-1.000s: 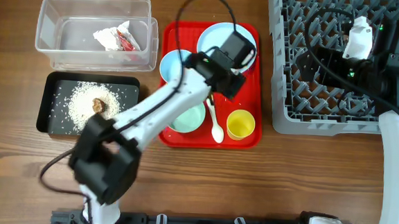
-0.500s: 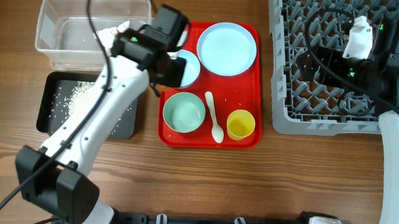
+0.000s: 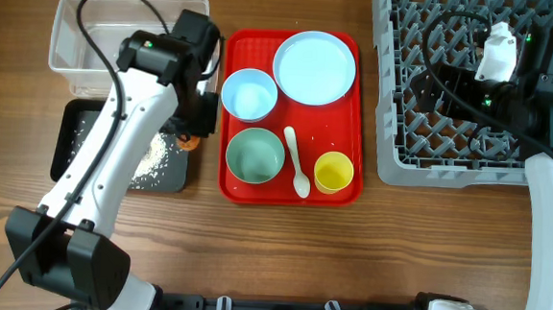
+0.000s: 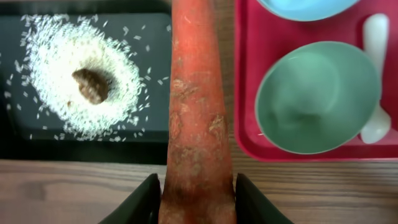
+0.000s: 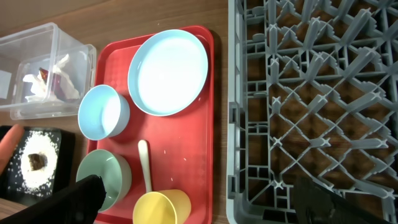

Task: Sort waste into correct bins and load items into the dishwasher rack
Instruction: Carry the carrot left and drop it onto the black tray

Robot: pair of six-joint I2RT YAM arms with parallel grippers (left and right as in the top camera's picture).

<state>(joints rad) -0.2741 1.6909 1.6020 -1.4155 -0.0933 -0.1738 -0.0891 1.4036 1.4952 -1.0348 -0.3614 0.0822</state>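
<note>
Wooden table (image 3: 270,260): black tray (image 4: 155,134) holds rice (image 4: 121,65), brown scrap (image 4: 91,85).

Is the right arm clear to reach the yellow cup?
Probably yes: right fingers open and empty, yellow cup uncovered near the red tray's right edge, left arm away over the black tray.

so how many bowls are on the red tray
2. The pale-blue bowl sits at the tray's upper left, beside the plate. The mint-green bowl sits just below it, left of the spoon. None look hidden.
</note>
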